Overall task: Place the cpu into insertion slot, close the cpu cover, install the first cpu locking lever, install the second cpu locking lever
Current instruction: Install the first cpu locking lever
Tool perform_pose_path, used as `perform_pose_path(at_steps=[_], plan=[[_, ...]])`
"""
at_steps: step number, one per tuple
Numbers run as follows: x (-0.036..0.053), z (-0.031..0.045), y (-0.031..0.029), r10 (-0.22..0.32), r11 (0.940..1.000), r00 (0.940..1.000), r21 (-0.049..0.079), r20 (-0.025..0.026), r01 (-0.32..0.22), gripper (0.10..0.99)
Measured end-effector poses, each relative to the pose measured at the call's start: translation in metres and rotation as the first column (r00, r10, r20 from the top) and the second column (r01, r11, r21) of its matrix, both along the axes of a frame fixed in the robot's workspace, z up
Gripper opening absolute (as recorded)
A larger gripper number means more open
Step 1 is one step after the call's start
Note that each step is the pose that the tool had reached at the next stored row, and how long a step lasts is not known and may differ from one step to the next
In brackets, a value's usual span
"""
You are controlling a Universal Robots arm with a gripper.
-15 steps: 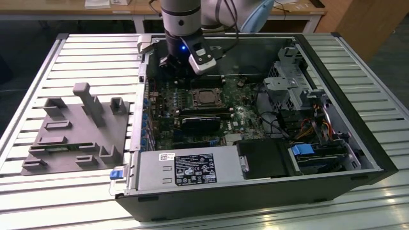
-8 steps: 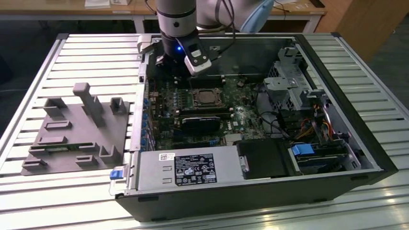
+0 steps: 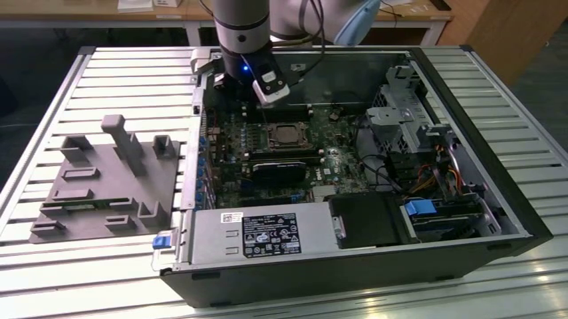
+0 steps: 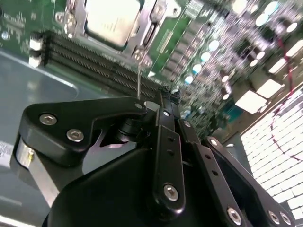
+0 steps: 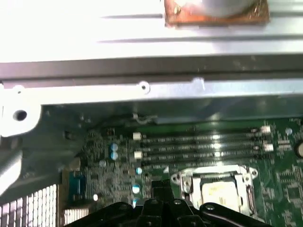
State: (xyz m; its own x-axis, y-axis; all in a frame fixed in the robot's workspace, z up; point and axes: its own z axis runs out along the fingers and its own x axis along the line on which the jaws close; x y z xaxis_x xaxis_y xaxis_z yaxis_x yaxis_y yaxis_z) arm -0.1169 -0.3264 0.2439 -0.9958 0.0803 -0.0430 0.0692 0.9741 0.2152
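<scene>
Tool (image 4: 164,94) just beside seated cpu (image 4: 111,19)

Clear above the socket, crowded sides
Open room over the silver-rimmed square insertion slot (image 3: 286,135); long black memory slots (image 3: 282,155) and a black rectangular block (image 3: 278,171) lie just beside it; a grey metal drive cage (image 3: 404,126) crowds the black computer case (image 3: 506,199) wall at the exterior view's right.

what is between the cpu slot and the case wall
In the first wrist view, a row of long black memory slots lies side by side between the slot and the case wall.
</scene>
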Motion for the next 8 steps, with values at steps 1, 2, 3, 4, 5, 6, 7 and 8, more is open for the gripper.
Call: perform_pose_path(at_steps=[1,2,3,4,5,6,7,8], plan=[[0.0000,-0.0001,0.0000,0.000,0.9999,1.0000,0.013,0.0000,0.000,0.102],[0.0000,-0.0001,0.0000,0.000,0.9997,1.0000,0.026,0.0000,0.000,0.102],[0.0000,-0.0002,0.0000,0.000,0.9993,1.0000,0.038,0.0001,0.000,0.102],[0.0000,-0.0001,0.0000,0.000,0.9991,1.0000,0.043,-0.0001,0.000,0.102],[0.0000,-0.0002,0.0000,0.000,0.9991,1.0000,0.043,0.0000,0.000,0.102],[0.0002,-0.0002,0.0000,0.000,0.9991,1.0000,0.043,0.0000,0.000,0.102],[0.0008,-0.0003,0.0000,0.000,0.9991,1.0000,0.043,0.0000,0.000,0.102],[0.0019,-0.0003,0.0000,0.000,0.9991,1.0000,0.043,0.0001,0.000,0.102]])
